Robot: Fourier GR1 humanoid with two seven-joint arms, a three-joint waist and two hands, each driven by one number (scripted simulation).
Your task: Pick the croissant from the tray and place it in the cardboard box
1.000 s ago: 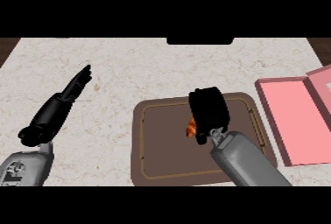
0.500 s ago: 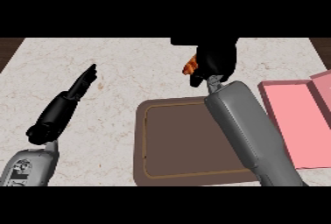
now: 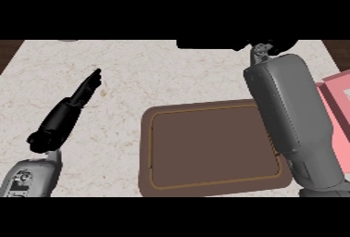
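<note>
The brown tray lies at the middle of the counter and nothing shows inside it. No croissant is visible anywhere. My right forearm stretches up along the tray's right side. Only a dark sliver of my right hand shows at the view's top edge, beyond the tray, and what it holds is hidden. The pink box peeks in at the right edge, partly behind that forearm. My left hand rests open on the left of the counter, fingers straight and pointing up and to the right.
The light speckled counter spreads to the left of the tray and beyond it. Dark wood strips show at the counter's far corners.
My right hand rose from the tray with the croissant, then moved farther away until hand and croissant passed mostly out of the view's top. The left hand barely moved.
</note>
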